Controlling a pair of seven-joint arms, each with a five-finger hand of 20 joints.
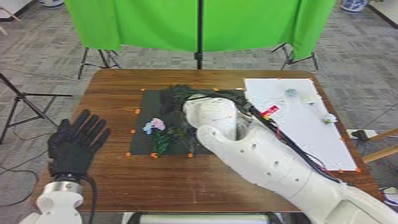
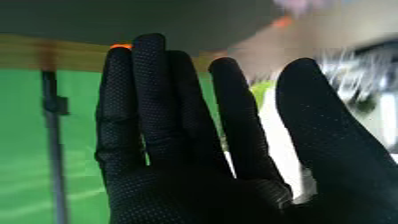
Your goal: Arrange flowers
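Right fingers: in the right wrist view they are held straight and slightly fanned, with narrow gaps left between some of them; nothing is seen clamped.
Right thumb [image 2: 311, 107]: held straight, set apart from the fingers by a wider gap.
Right hand [image 1: 180, 95]: in the head view it is held at the far part of the mat [image 1: 147, 105], partly hidden by its own white arm [image 1: 258, 155].
Flowers [image 1: 155, 124]: pink and pale blue heads are seen on the mat's left part, nearer the robot than the right hand; the green stem [image 1: 162, 142] is pointed toward the near edge.
Mat: dark, laid on the table's middle, its right part covered by the arm.
Orange marks [image 1: 154, 155]: spaced around the mat and beside the paper [image 1: 275, 85].
Paper: white, laid on the table's right side; a small clear thing [image 1: 291, 92] is placed on its far part, and a white bloom with green [image 1: 329, 118] is set near its right edge.
Left hand [image 1: 78, 142]: held palm-side unclear at the table's left edge, its fingers extended and a little spread.
Table [image 1: 204, 195]: brown wood, crossed from the near right corner by the right arm.
Curtain [image 1: 151, 25]: green, hung beyond the table, with a black stand [image 1: 200, 30] placed before it.
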